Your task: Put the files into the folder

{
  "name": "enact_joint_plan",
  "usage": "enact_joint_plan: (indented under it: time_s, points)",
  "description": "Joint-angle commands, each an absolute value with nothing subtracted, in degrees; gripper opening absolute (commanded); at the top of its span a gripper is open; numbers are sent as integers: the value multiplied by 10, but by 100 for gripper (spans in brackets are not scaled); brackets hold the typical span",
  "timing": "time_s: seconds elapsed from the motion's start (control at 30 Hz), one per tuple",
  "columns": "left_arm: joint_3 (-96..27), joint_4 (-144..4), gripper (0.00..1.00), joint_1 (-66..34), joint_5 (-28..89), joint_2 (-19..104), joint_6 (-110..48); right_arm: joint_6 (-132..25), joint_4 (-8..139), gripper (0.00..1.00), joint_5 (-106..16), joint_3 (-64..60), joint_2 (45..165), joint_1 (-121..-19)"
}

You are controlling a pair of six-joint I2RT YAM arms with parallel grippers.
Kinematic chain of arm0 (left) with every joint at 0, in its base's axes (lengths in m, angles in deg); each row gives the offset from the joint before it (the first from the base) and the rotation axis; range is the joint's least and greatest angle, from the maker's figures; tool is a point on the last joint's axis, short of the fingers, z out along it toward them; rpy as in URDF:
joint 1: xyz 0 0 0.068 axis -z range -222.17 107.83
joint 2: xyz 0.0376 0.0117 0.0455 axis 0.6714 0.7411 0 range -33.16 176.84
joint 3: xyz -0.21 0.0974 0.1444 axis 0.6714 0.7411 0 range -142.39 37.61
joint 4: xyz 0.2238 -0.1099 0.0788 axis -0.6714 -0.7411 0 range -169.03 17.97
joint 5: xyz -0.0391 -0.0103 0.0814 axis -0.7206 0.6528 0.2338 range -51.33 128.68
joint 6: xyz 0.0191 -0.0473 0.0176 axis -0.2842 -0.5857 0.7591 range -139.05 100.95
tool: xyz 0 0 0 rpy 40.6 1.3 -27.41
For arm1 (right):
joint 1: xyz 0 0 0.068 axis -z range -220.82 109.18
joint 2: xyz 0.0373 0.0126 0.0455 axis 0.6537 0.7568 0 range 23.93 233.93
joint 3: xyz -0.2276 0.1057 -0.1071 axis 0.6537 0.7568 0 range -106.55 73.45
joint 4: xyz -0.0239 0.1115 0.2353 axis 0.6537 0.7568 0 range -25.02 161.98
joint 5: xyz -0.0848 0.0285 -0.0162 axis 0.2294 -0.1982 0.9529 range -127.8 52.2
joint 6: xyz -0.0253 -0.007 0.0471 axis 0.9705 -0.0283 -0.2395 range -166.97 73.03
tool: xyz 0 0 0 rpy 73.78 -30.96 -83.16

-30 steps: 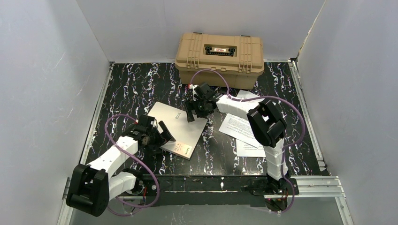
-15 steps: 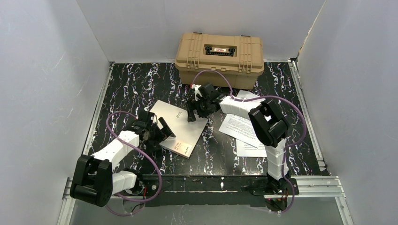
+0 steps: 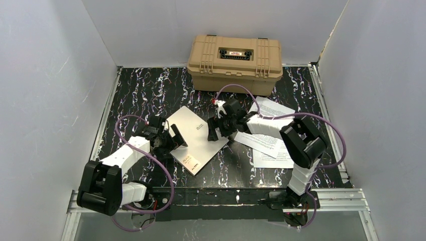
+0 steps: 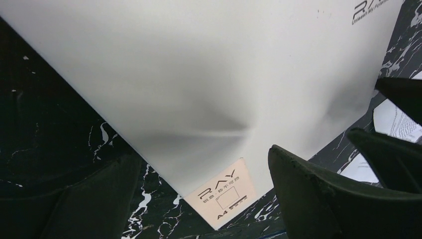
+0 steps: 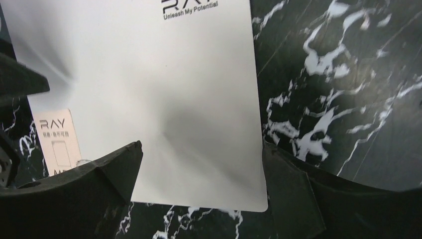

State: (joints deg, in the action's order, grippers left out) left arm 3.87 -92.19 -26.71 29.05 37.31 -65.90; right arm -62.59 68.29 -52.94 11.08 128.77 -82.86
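Left gripper [image 3: 172, 139] sits low at the left edge of the folder [image 3: 198, 136], fingers spread wide and holding nothing. On its wrist cam the cream cover fills the space between the two fingers [image 4: 318, 199], and there's a soft dent in the cover in front of them. Can't tell if either finger actually touches it.

The folder is closed and lying flat on the black marbled table [image 3: 140, 90], cream side up and turned diagonally. It's roughly in the middle, between the two grippers. There's a little beige RAY label [image 4: 221, 191] at its near corner, plus dark printed lettering [image 5: 189, 9] further up the cover.

Behind it, against the back wall, is a tan case [image 3: 235, 61] with its lid shut, well apart from the folder.

Right gripper [image 3: 217, 132] is at the folder's right edge, also wide open and empty. Its wrist cam shows the folder's corner sitting in the gap between the fingers [image 5: 74, 194], with the cover's edge running close along the right one.

The files [image 3: 269, 143] are on the table just right of the folder, a few printed sheets fanned over each other. They lie partly under the right arm, and all of them are outside the folder
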Motion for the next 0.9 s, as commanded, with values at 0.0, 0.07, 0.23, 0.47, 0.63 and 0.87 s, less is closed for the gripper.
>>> enact_joint_plan:
  time_s: [0.0,0.07,0.23,0.47,0.63,0.87]
  points:
    - [29,-926,98,-271,270,398,-621,-665,678,99,-557,173,1246,-858]
    - [29,-918,98,-269,249,410,-618,-677,666,99,-557,201,1226,-867]
    - [17,-907,98,-251,226,443,-611,-706,657,99,-528,267,1169,-894]
    - [-30,-906,98,-191,239,493,-609,-748,662,99,-479,349,1083,-908]
    - [-72,-893,98,-157,244,539,-605,-780,662,99,-447,417,1010,-909]
    - [-120,-890,98,-150,254,587,-595,-808,685,99,-408,460,945,-909]
